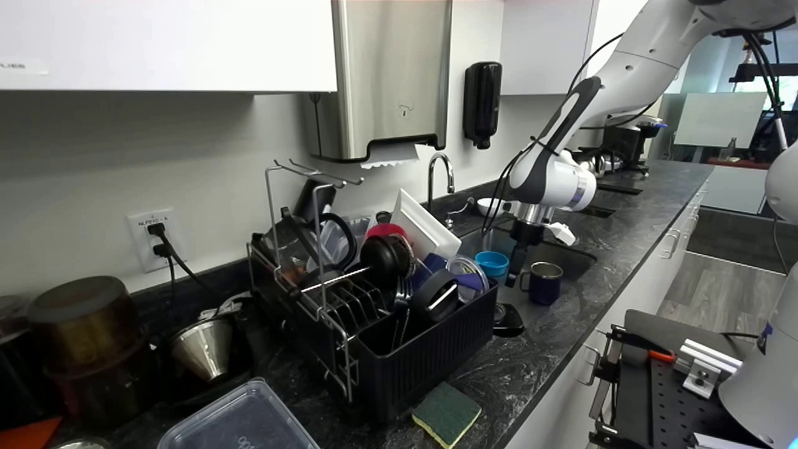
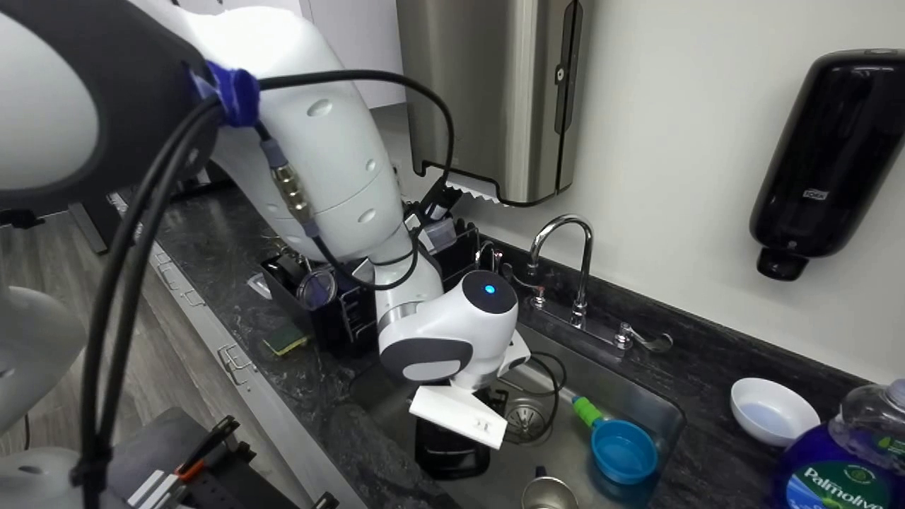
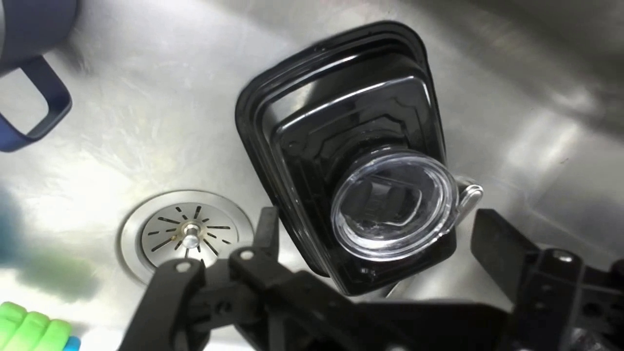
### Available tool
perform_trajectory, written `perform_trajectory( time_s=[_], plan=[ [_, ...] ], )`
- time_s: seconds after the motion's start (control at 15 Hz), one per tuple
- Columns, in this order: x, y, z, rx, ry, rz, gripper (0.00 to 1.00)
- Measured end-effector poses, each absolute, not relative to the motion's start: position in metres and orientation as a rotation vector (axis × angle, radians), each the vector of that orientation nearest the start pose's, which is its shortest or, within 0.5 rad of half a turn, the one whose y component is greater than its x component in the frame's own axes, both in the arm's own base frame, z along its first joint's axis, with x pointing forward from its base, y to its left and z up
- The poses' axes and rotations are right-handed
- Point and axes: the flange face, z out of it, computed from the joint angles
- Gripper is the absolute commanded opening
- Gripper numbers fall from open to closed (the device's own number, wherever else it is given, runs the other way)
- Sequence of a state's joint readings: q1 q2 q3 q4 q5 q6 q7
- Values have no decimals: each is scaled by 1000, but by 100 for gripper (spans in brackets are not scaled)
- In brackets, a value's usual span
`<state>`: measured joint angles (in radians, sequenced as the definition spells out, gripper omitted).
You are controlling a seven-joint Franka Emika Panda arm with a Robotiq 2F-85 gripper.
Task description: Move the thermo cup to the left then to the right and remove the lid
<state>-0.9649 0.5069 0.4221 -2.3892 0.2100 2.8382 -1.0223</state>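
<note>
Tool [image 3: 375, 219]: two fingers [image 3: 502, 258] spread wide, in the wrist view on either side of a clear round lid [image 3: 395, 234], with a gap showing at both edges.
Lid: seen over the black container [image 3: 341, 97]; whether the two touch cannot be told.
Container: glossy, on the steel bottom of the sink [image 3: 146, 126], just beside the slotted drain [image 3: 190, 236].
Thermo cup [image 1: 545, 290]: navy blue, upright in the sink, top open onto bright metal, handle out at the side; apart from the tool.
Blue bowl [image 2: 623, 452]: also in the sink, a green grip [image 2: 585, 411] at its side.
Faucet [image 2: 581, 304]: chrome, high-necked, behind the sink.
Counter [image 1: 623, 231]: dark, stone-like, pale-veined, running along the wall [image 1: 124, 168], with the sink set into it.
Dish rack [image 1: 436, 349]: black, crowded with dishes [image 1: 430, 224], on the counter by the sink; a green-and-yellow sponge [image 1: 447, 411] lies just beside it.
White bowl [image 2: 774, 411]: on the counter, near a Palmolive bottle [image 2: 841, 459].
Wall: pale, carrying a steel towel dispenser [image 1: 399, 81] with torn paper [image 1: 399, 153] hanging out, a black dispenser [image 1: 482, 103], and an outlet [image 1: 142, 243] with dark plugs [image 1: 159, 231] in it.
Cabinets [image 1: 162, 43]: white, above the counter.
Floor [image 1: 711, 284]: grey and wood-patterned, past the white drawers [image 1: 648, 280].
Pale board [image 1: 720, 121]: far back in the room.
</note>
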Motion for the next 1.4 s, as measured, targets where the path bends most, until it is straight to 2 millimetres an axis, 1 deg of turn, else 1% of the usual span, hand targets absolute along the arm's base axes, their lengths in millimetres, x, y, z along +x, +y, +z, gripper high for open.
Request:
perform_trajectory(
  time_s=[0.47, 0.67, 0.8, 1.13, 1.4],
  plan=[
    [414, -251, 167, -2821, -178, -180, 100],
    [412, -253, 181, -2799, -87, -155, 100],
    [414, -253, 186, -2793, 3, -161, 100],
    [423, -254, 190, -2757, 247, -200, 100],
    [425, -260, 193, -2737, 388, -210, 100]
  ],
)
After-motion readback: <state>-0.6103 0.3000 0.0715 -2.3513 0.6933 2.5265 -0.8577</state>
